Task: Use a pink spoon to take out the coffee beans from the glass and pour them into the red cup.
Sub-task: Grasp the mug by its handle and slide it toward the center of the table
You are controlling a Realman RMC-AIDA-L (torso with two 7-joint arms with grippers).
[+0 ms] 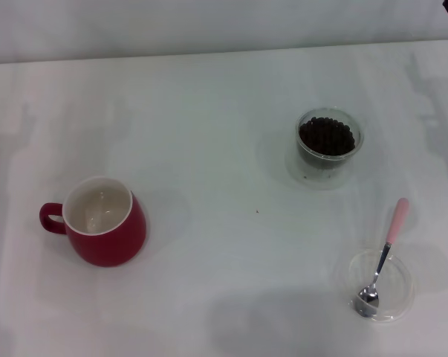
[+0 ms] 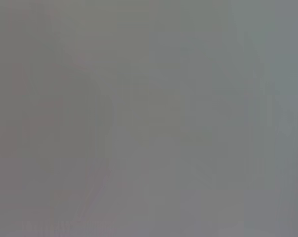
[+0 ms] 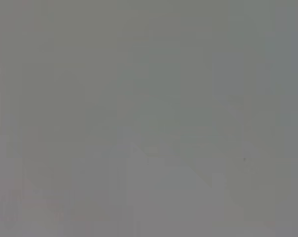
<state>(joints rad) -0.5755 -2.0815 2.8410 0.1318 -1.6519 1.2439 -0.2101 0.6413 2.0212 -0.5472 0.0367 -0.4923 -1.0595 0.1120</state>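
Risk lies in the first grasp: pink spoon (image 1: 385, 251) rests in a shallow dish (image 1: 406, 286), apt to skid. Neither end effector shows, state unknown. Coffee beans (image 1: 326, 136) fill the glass (image 1: 328, 158); red cup (image 1: 105, 222) sits well apart.

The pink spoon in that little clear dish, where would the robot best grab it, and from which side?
Probably by the pink handle of the pink spoon, coming down from above. Its metal bowl sits in the shallow clear dish, while the handle sticks out over the rim toward the far side, propped off the table, leaving room for a tool to close around it.
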